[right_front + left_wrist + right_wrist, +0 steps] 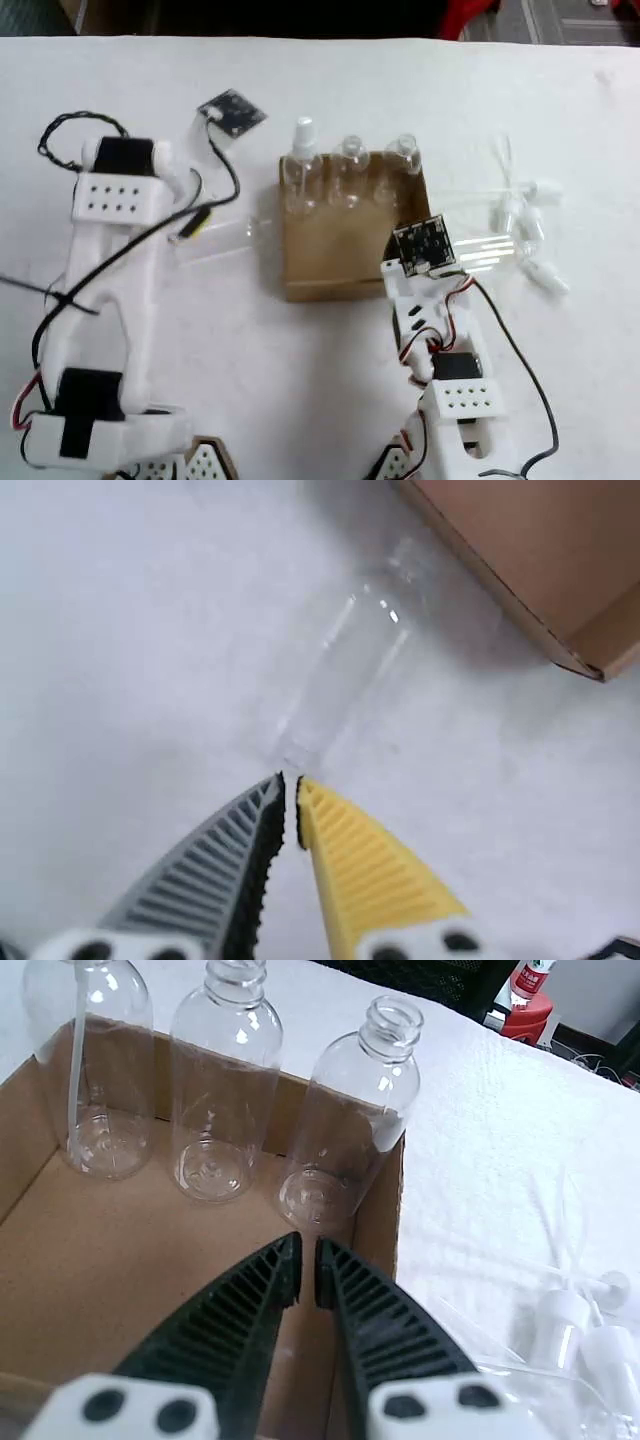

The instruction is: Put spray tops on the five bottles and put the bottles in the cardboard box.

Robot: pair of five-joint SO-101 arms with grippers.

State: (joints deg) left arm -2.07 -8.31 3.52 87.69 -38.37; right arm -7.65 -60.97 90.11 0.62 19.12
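Your left gripper [290,792], its grey and yellow fingers drawn to a bare slit and holding nothing, sits at one end of a clear bottle [340,670] lying on the white table [300,380] beside the cardboard box [320,255]. Your right gripper [307,1252], likewise pinched narrow and empty, hangs over the box's floor. Three bottles stand along its far wall: the capped bottle [302,165] wears a spray top, while the middle bottle [222,1090] and the corner bottle [345,1120] are open-necked. Loose spray tops [530,225] lie on the table at the box's other side.
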